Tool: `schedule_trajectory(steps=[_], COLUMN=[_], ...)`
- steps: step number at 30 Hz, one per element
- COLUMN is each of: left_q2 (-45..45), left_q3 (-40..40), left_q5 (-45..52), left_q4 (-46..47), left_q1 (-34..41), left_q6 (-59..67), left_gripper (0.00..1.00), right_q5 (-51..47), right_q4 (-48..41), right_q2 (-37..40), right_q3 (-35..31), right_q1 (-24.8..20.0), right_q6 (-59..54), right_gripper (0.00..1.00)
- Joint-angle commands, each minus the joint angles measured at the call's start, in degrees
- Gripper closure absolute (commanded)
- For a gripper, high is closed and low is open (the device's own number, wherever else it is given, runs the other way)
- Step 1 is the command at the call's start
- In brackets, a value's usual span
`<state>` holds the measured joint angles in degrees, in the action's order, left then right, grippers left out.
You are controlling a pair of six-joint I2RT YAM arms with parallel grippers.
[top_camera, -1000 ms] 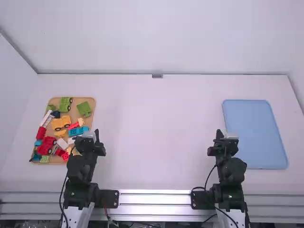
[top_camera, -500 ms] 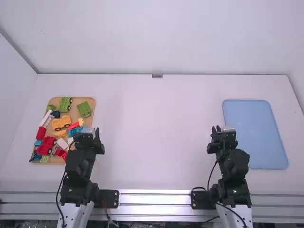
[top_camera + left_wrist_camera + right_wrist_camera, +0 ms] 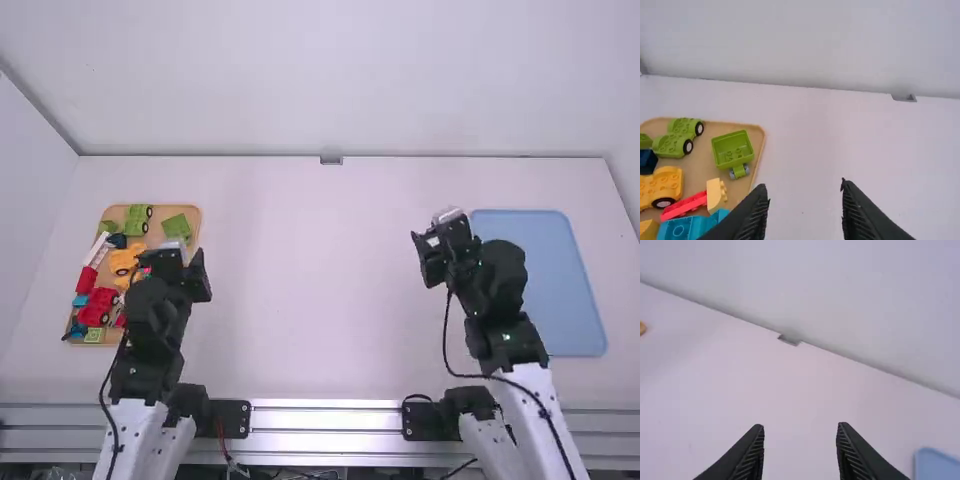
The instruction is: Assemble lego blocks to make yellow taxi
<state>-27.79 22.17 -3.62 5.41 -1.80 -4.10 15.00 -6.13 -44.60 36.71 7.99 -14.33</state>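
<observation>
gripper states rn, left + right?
Left gripper: open, holding nothing.
Right gripper: open, holding nothing.

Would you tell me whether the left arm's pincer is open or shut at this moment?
Open: the left pincer has its two fingers spread well apart, with nothing held between them.

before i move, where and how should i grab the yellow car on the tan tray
I'd come straight down with the left hand and pinch the yellow car across its narrow width, above the wheel. Its body is long, with wheels low along the near side, and the red piece lies close by, so a low sideways approach would probably snag.
</observation>
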Motion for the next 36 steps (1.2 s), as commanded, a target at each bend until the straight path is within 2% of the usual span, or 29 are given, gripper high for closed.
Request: schedule_trajectory(steps=[1,3,14,19,21,27,32,36], left_q2=[-3.25,-7.27,-21.74,-27.30,-30.54,-35.39,-40.27,-43.53], left_q3=[4.01,7.37,19.46,24.08,26.81,31.39,38.56,44.03], left_q5=[-1.40,-2.07,-4.51,-5.43,-5.97,-6.61,-7.27,-7.60], left_q4=[0.37,1.07,3.76,4.85,5.41,7.28,15.79,22.39], left_q1=[-0.76,-1.35,-7.28,-10.67,-13.03,-17.06,-20.84,-23.97], left_q6=[-2.20,-3.70,-7.50,-10.17,-11.04,-11.75,-12.93,-13.47], left_gripper=[0.56,0.51,0.30,0.22,0.18,0.11,0.05,0.02], right_q5=[3.90,6.78,19.26,30.82,38.22,43.29,46.68,45.53], right_q4=[-0.59,-1.58,-5.47,-9.86,-12.15,-8.30,-4.52,-4.51], right_q2=[-5.00,-11.42,-34.46,-43.24,-48.34,-55.93,-62.26,-64.85], right_q3=[5.89,11.28,29.62,36.84,40.45,44.58,49.19,51.31], right_q1=[1.34,2.92,10.33,12.19,12.52,14.87,18.56,19.91], right_q6=[-4.30,-6.81,-16.93,-22.76,-27.34,-27.12,-25.91,-26.90], right_gripper=[0.56,0.50,0.30,0.22,0.17,0.11,0.05,0.03])
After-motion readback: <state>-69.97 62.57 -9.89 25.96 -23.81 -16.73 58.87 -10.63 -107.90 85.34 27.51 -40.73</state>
